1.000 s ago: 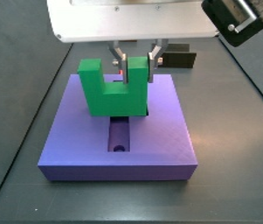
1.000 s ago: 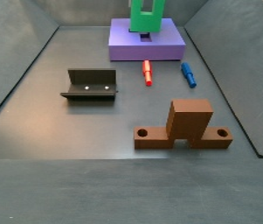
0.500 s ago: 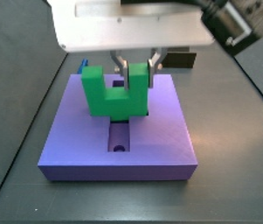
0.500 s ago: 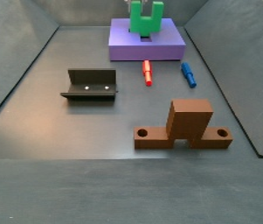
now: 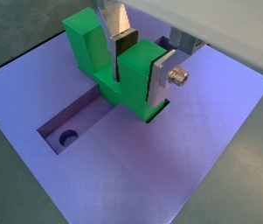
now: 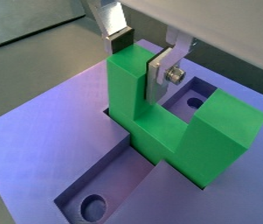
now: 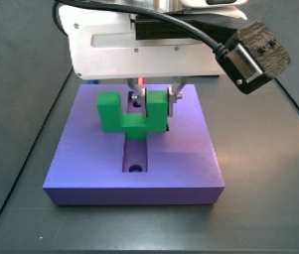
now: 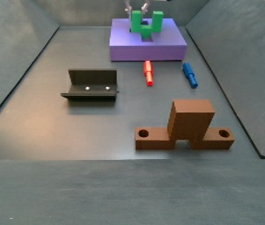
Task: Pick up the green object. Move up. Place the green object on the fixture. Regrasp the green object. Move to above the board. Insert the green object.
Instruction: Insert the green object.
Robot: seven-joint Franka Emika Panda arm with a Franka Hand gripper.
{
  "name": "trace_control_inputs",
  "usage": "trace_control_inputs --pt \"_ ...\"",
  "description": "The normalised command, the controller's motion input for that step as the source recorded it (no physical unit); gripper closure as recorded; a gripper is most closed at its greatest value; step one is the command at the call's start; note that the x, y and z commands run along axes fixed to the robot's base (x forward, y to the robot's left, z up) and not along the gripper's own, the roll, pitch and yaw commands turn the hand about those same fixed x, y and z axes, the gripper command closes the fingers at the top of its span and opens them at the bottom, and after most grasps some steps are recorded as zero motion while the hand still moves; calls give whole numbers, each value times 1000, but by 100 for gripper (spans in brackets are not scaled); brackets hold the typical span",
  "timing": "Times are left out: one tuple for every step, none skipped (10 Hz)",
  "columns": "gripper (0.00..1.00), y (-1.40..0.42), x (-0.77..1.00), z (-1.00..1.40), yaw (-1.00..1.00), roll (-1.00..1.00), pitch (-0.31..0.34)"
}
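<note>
The green object (image 7: 113,115) is a U-shaped piece standing prongs-up, its base sunk into the cross-shaped recess of the purple board (image 7: 179,164). My gripper (image 7: 153,99) hangs straight over the board and is shut on one prong. In both wrist views one finger sits in the notch and the other presses the prong's outer face; the gripper (image 5: 141,61) (image 6: 145,57) leaves the other prong (image 5: 86,44) (image 6: 221,131) free. A round hole (image 5: 65,137) shows in the open part of the recess. From the far side view the green object (image 8: 146,25) pokes up from the board (image 8: 128,48).
The dark fixture (image 8: 91,85) stands on the floor at the left. An orange-brown upright block (image 8: 191,127) sits nearer the front right. A red stick (image 8: 149,72) and a blue stick (image 8: 188,74) lie just in front of the board.
My gripper has come down with the green object, which stood well above the board before and now sits low with its base inside the recess.
</note>
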Motion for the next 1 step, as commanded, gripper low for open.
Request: trace_control_inputs --pt "100 0 0 0 0 0 0"
